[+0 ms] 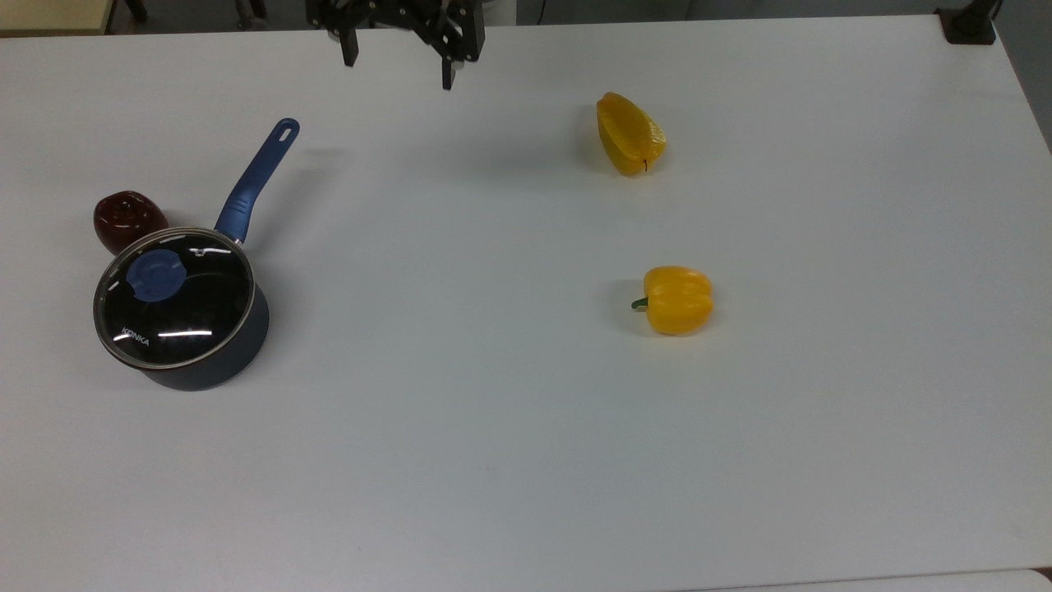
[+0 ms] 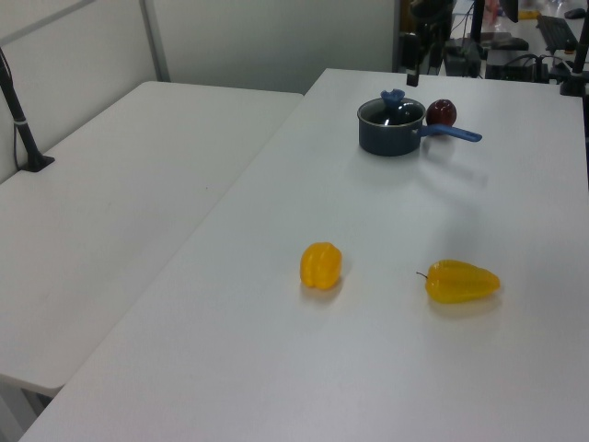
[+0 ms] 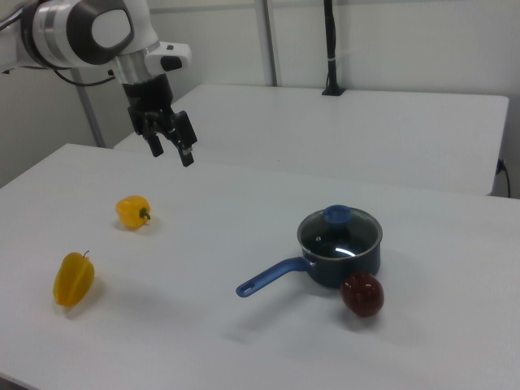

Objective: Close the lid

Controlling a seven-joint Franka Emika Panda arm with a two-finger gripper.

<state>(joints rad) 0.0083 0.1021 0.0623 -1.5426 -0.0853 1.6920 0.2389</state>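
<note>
Now: lid (image 1: pixel 173 297) seated flat on saucepan (image 1: pixel 215 353), near desk (image 1: pixel 526 460) edge at the top view's left. Gripper (image 3: pixel 171 152) aloft, fingers apart, holding nothing, well apart from lid.

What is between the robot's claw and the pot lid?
In the right view, bare white table lies between the open end effector and the lid. In the top view, the saucepan's blue handle sits close to that line.

2 yellow peppers (image 1: pixel 630 133) (image 1: pixel 676 299), 1 pan (image 1: pixel 205 345), 1 lid (image 1: pixel 174 296)
</note>
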